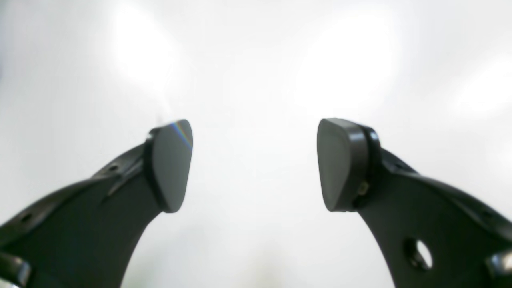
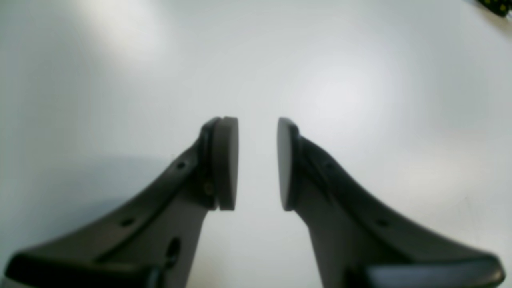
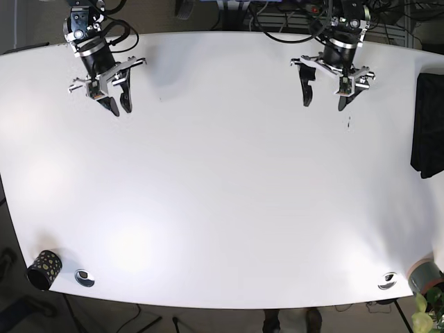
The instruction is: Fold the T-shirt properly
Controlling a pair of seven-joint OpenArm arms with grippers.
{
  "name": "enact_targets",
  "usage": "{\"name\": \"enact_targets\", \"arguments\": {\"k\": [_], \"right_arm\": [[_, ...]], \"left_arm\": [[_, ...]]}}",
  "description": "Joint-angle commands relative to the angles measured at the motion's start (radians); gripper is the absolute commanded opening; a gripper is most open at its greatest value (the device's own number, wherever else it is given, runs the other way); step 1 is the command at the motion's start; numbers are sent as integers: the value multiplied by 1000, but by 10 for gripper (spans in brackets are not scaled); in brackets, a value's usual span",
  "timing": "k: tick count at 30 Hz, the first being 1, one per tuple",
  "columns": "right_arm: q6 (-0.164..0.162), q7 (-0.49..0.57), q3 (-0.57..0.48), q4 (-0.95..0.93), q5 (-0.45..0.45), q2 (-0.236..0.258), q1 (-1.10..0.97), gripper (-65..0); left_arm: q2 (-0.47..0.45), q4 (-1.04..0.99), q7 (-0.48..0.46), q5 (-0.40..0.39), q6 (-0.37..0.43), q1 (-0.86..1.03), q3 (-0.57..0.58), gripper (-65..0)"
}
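Left claw (image 1: pixel 255 164) and right claw (image 2: pixel 258 164) gape unladen; only base view shows dark cloth (image 3: pixel 430 125) at table (image 3: pixel 222 194) edge.

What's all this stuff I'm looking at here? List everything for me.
Table: one, white, fills the base view.
Dark cloth: one, black, at the table's right edge; probably the T-shirt, only partly in view.
Cup: one, black with yellow dots, near-left corner.
Round fittings: two, metallic, near edge, left and right.
Grey plant pot: one, near-right corner.
Right gripper: one, black, far left, empty, jaws narrowly apart.
Left gripper: one, black, far right, empty, jaws wide apart.
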Motion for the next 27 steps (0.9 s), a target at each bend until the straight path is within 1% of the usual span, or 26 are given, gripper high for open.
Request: {"name": "enact_targets", "arguments": {"k": [1,4,8,15,17,20,24,27], "right_arm": [[3,29,4,40,36,11,-57,-498],[3,29,9,55,74,12,-140,-498],[3,29,41,83,115,4,-269,-498],[5,32,40,100,178,6,-513,-498],[5,32,35,97,180,6,-543,-498],[5,32,0,49,177,4,-580,-498],[5,32,-62,-69,177,12,-579,-498],[5,32,-91,-167,175,12,-539,-498]], "left_arm": [[10,60,-34,-12,7,51,-2,-204],[30,85,-34,-12,5,140,-2,-206],[30,89,-34,-17,5,270,-2,-206],[30,85,-34,-18,7,476,30,-206],[30,80,-34,-18,7,499,37,-206],[30,28,-34,-18,9,525,43,-206],[30,-87,-34,-18,9,521,43,-206],[29,-173,-34,-15,10,473,38,-206]]}}
